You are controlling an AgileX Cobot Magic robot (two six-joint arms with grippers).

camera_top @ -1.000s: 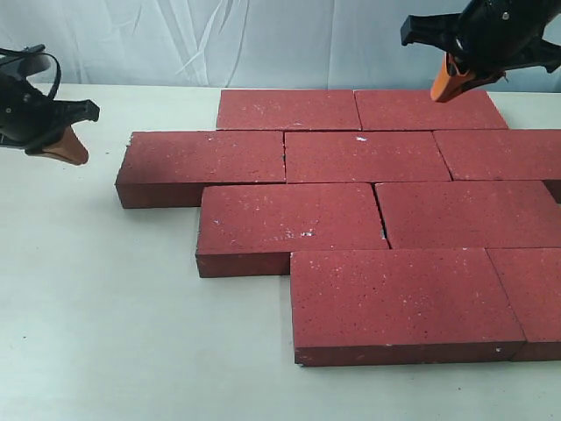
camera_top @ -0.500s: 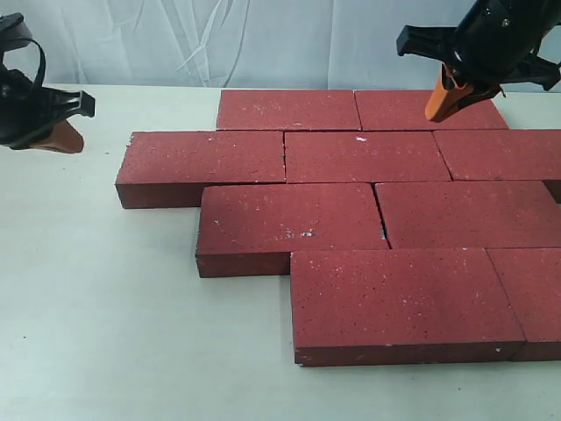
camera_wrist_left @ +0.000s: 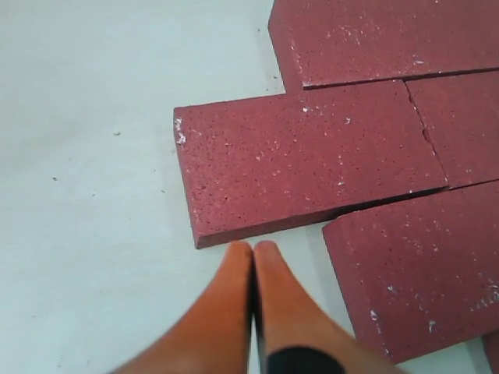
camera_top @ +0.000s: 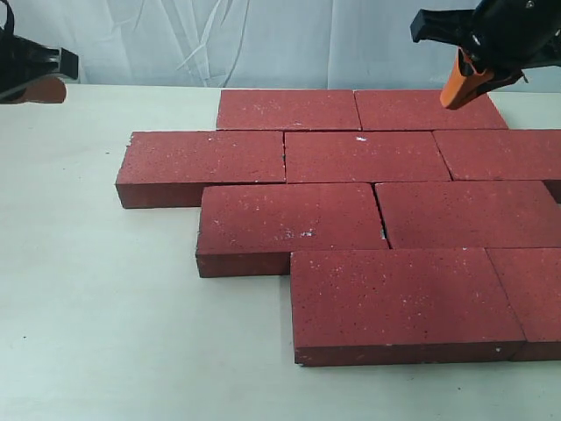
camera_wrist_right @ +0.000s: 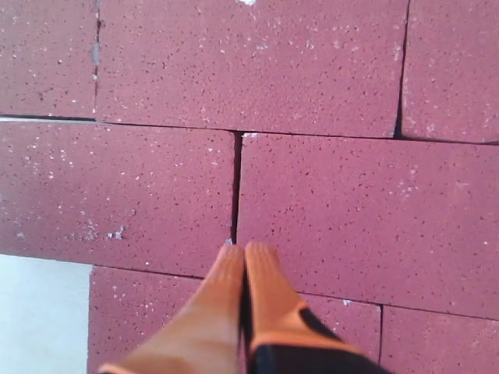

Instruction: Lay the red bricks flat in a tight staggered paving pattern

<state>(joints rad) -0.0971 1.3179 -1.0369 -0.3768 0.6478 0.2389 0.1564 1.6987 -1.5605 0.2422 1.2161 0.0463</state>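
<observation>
Several red bricks [camera_top: 364, 156] lie flat on the white table [camera_top: 96, 289] in four staggered rows, edges touching. The nearest brick [camera_top: 399, 303] sits front right. My left gripper [camera_top: 46, 89] hovers at the far left edge, shut and empty, away from the leftmost brick [camera_top: 202, 162]; in the left wrist view its tips [camera_wrist_left: 253, 248] hang above bare table near that brick's corner [camera_wrist_left: 304, 160]. The right gripper [camera_top: 458, 95] floats above the back right brick [camera_top: 429, 110], shut and empty. In the right wrist view its tips [camera_wrist_right: 245, 251] hang over a joint between bricks [camera_wrist_right: 347, 210].
A white cloth backdrop [camera_top: 237, 39] hangs behind the table. Bare tabletop stretches left and in front of the bricks [camera_top: 131, 351]. The paving runs off the right edge of the exterior view.
The left gripper has risen and pulled back toward the upper left edge. The right gripper has lifted slightly and shifted right above the back row. The bricks have not moved.
</observation>
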